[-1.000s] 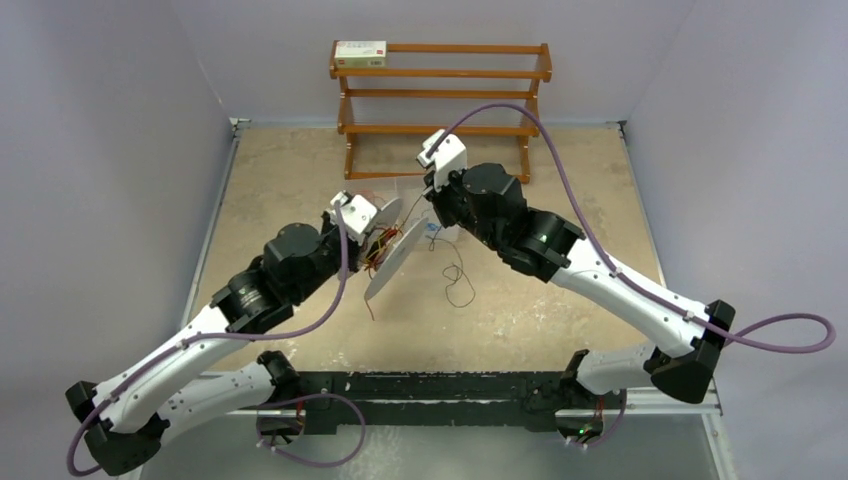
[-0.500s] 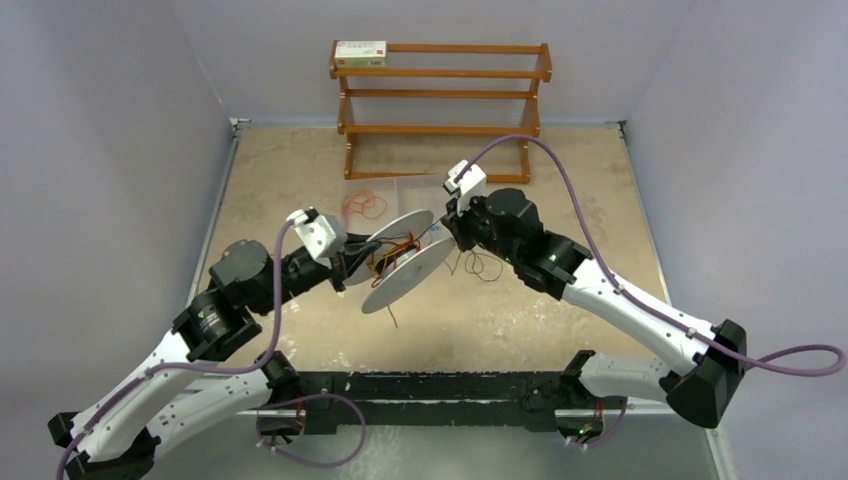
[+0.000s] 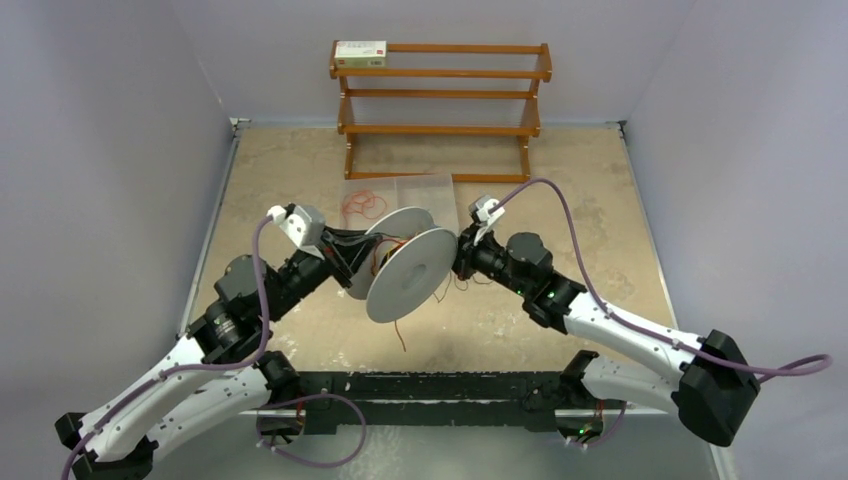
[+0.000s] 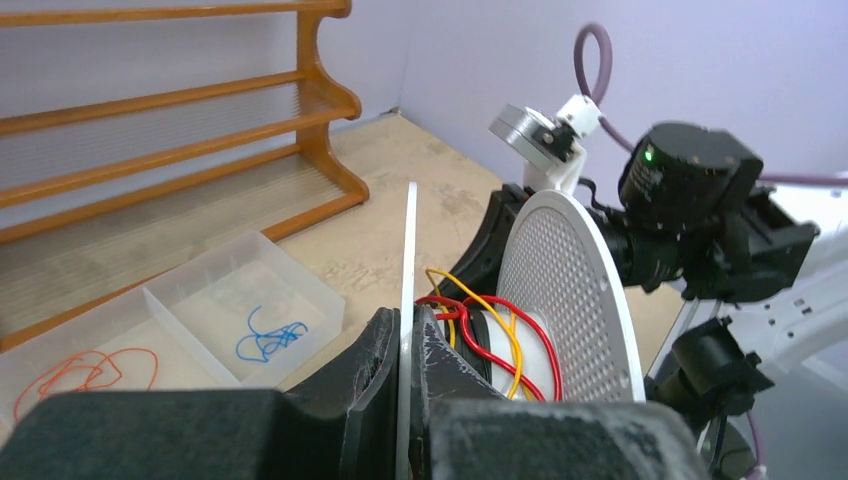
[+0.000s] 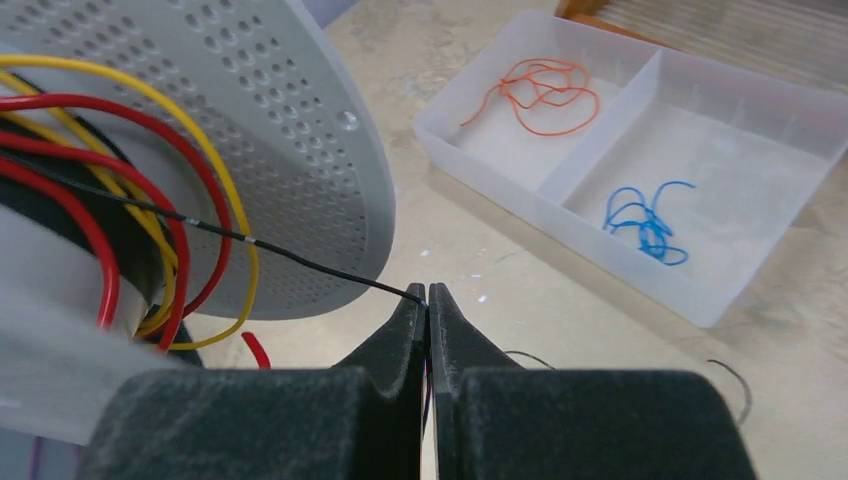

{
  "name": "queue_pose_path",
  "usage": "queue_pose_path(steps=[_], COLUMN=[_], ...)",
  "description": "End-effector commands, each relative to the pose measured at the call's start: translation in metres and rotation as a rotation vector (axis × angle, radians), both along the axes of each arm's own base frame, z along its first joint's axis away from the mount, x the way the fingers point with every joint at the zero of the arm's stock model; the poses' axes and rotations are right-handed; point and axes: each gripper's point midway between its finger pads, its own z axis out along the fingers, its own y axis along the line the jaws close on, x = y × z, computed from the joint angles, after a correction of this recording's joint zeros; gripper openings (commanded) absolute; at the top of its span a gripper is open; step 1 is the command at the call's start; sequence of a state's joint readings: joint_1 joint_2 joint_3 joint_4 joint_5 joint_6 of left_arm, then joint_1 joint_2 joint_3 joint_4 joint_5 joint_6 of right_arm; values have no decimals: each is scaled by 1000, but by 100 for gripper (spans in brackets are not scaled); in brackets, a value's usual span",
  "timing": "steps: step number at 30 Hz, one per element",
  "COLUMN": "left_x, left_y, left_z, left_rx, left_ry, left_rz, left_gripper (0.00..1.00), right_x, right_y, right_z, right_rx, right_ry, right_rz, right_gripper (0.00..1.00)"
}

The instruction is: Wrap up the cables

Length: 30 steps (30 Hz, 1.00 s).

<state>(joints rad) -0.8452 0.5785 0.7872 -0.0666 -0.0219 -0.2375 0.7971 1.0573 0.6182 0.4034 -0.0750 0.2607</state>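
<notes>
Your left gripper [image 4: 404,338] clamps the rim of the spool [image 3: 408,275] while your right gripper [image 5: 428,300] pinches the black cable [image 5: 300,258] stretched from its core; pull harder and that thin wire may slip out or snap.

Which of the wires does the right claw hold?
The black wire, pinched in the shut right claw and running to the spool. The red wires and the yellow wire lie wound on the spool.
</notes>
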Motion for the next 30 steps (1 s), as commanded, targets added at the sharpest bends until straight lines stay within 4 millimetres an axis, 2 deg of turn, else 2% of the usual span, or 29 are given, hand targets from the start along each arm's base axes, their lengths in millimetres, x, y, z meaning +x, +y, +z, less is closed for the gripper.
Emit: queue_pose_path(steps=[1, 7, 13, 23, 30], left_x=[-11, -2, 3, 8, 6], left_y=[54, 74, 74, 75, 74], left_z=[122, 130, 135, 145, 154], left_rx=[-490, -568, -599, -683, -721], left_ry=[-191, -181, -164, -145, -150], left_rz=[131, 231, 249, 252, 231], left_gripper=[0, 0, 0, 0, 0], right_x=[-1, -11, -17, -26, -30], right_y=[-2, -1, 11, 31, 42], right_z=[4, -8, -15, -5, 2], right_rx=[150, 202, 215, 270, 305], right_ry=[11, 18, 26, -21, -31], right_rz=[-18, 19, 88, 220, 285], right_gripper=[0, 0, 0, 0, 7])
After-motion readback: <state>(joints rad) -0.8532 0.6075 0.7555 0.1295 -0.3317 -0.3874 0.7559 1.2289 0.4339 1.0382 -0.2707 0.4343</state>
